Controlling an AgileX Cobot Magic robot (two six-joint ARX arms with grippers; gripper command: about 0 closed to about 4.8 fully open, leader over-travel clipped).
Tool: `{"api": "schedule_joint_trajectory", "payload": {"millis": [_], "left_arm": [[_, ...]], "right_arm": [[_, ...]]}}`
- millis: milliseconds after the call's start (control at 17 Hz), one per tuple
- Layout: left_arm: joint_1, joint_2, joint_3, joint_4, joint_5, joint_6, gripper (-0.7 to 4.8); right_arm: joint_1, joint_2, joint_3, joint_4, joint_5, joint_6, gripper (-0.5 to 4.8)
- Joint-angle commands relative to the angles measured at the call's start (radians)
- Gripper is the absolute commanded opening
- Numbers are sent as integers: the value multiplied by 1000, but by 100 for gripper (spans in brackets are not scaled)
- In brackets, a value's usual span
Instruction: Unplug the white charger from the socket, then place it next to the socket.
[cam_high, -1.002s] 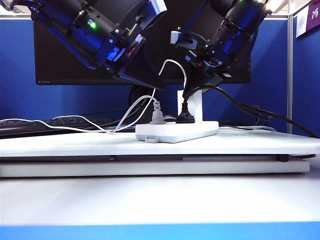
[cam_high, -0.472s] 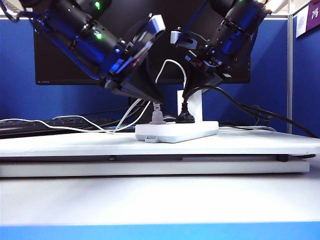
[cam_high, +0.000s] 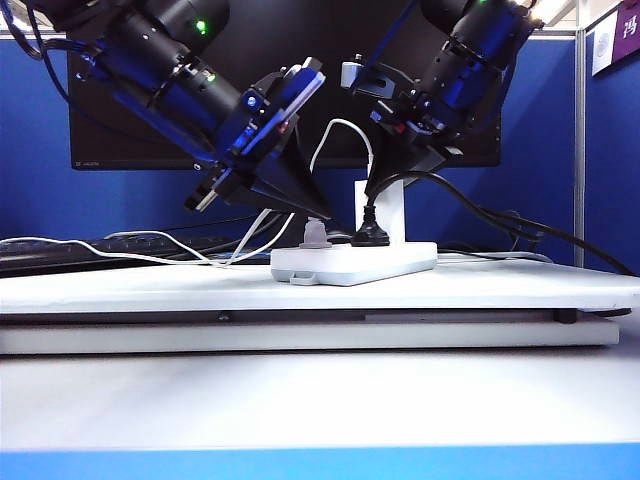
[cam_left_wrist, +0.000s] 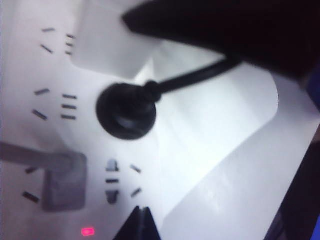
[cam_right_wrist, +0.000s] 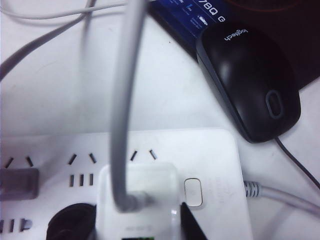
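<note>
Near the counter's (cam_high: 500, 290) back edge, the white charger (cam_right_wrist: 137, 200) stands plugged into the socket (cam_high: 355, 262), apparently clamped by the right gripper (cam_high: 388, 185); left gripper (cam_high: 318, 210) beside it, opening unclear; unplugging remains.

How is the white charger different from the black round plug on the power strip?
The white charger is a square white block with a thin white cable rising from it; the black plug is round, with a thick black cable. In the exterior view the charger stands taller than the plug. The right hand is at the charger; no hand touches the plug. Both are plugged into the strip, side by side.
</note>
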Motion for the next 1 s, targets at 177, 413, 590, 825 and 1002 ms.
{"api": "schedule_joint_trajectory", "payload": {"millis": [177, 413, 590, 825, 1002], "left_arm": [[-1, 21, 38, 46, -27, -75, -5], [0, 66, 74, 16, -23, -124, -5], [-2, 68, 74, 11, -23, -121, -5], [-1, 75, 74, 18, -31, -122, -5], [-3, 98, 74, 19, -27, -123, -5]], "right_arm": [[2, 5, 0, -21, -31, -1, 74], [2, 4, 0, -24, -43, -1, 49], [2, 4, 0, -28, -43, -1, 49], [2, 4, 0, -28, -43, -1, 49], [2, 4, 0, -29, -43, 0, 49]]}}
